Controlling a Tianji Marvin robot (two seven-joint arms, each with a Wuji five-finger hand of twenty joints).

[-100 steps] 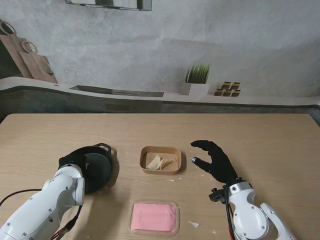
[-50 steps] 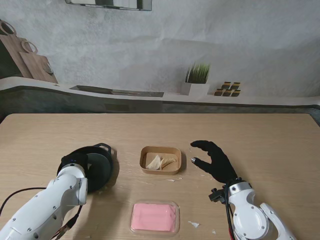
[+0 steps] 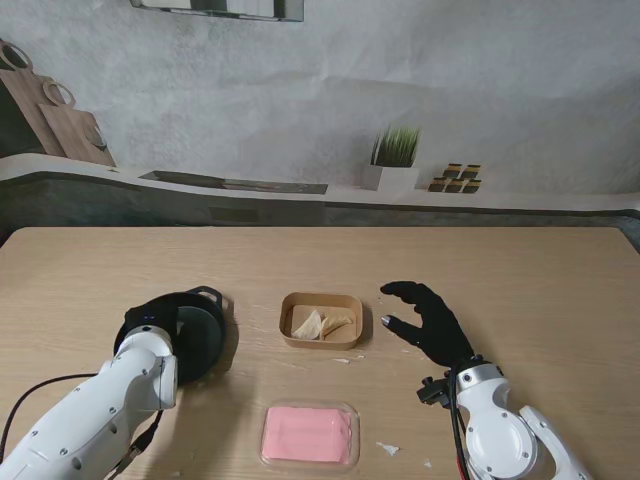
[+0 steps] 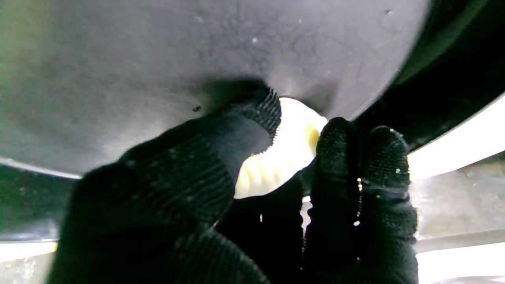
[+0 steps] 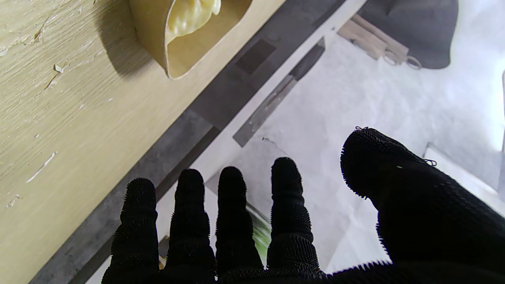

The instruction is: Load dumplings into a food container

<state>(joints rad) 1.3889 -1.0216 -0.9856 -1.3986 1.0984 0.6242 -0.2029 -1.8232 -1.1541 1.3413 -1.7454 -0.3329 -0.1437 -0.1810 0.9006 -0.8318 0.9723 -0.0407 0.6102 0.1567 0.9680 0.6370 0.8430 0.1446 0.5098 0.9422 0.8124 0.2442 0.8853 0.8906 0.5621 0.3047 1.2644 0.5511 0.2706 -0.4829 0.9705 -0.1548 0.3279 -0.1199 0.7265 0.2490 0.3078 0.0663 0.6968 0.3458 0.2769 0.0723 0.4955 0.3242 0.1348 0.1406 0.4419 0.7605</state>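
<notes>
Left wrist view: left hand (image 4: 244, 205) pinches a dumpling (image 4: 282, 152).

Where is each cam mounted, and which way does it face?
Stand: above the shoulders, facing down at the wooden table; both white arms and the right robot hand show.
Left wrist: along the left robot hand, inside the round black pan, gloved fingers around a pale dumpling.
Right wrist: along spread fingers, toward the wall.
Shared: stand and right wrist both see the brown paper food container.
</notes>
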